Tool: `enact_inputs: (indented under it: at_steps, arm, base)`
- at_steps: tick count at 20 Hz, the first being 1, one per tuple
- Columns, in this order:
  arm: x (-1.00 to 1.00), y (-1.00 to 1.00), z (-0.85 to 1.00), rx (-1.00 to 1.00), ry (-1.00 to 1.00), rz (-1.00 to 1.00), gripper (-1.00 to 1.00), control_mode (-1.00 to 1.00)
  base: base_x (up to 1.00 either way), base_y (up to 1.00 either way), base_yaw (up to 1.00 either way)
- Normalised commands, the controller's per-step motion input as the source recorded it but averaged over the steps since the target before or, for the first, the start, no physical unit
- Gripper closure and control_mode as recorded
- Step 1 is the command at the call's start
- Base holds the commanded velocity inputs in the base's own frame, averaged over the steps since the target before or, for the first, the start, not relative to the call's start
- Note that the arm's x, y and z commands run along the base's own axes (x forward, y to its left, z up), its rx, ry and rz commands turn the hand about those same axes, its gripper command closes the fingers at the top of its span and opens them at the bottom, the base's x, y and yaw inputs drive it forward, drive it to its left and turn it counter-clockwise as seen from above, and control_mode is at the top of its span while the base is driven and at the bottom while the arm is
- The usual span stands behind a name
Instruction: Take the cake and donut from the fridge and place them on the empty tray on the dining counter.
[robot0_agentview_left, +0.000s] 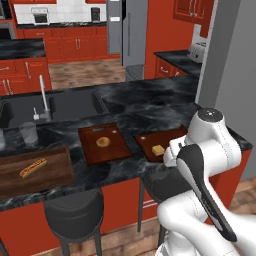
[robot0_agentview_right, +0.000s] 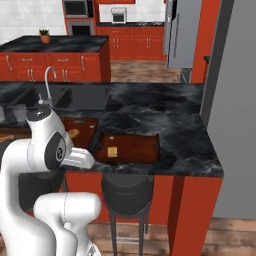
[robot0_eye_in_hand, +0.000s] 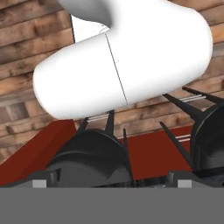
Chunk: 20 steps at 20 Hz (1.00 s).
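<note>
We see the dining counter (robot0_agentview_left: 150, 100) running across in front of us, its glossy black top ending at a front edge just above two dark stools (robot0_agentview_left: 74, 212). On it, near that front edge, lies the tray (robot0_agentview_right: 145, 147), and the cake (robot0_agentview_right: 112, 151) sits inside it toward its left end, clear of the rim. In the left base view the arm covers the tray's right part, with the cake (robot0_agentview_left: 158, 149) just beside the arm's white link. To the left of this tray, with a narrow strip of black top between them, lies a second red-brown tray (robot0_agentview_left: 90, 145) holding a plain tan ring pastry (robot0_agentview_left: 103, 142). Farther left a wooden board (robot0_agentview_left: 55, 172) carries a hot dog (robot0_agentview_left: 33, 167), and a glass (robot0_agentview_left: 28, 134) stands behind it near the sink (robot0_agentview_left: 75, 102) and faucet (robot0_agentview_left: 44, 95).

The right half of the tray is bare in the right base view, and the counter top to its right and behind is open up to the grey wall. The fridge (robot0_agentview_left: 127, 32) stands far back across the wooden floor, doors open.

Our gripper (robot0_eye_in_hand: 111, 183) points down at the stools and floor below the counter edge; its fingers (robot0_eye_in_hand: 41, 183) stand wide apart, holding nothing.
</note>
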Motion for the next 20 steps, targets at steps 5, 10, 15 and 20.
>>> enact_inputs:
  at_steps: [5,10,15,20]
  arm:
    - [0.00,0.00,0.00,0.00,0.00,0.00,-1.00,1.00]
    - [0.00,0.00,0.00,0.00,0.00,0.00,-1.00,1.00]
    - [0.00,0.00,0.00,0.00,0.00,0.00,-1.00,1.00]
    - [0.00,0.00,0.00,0.00,0.00,0.00,-1.00,1.00]
  base:
    - [-0.46,-0.01,0.22]
    - [-0.42,0.00,0.29]
    - [-0.24,0.00,0.40]
    - [-0.12,0.00,0.44]
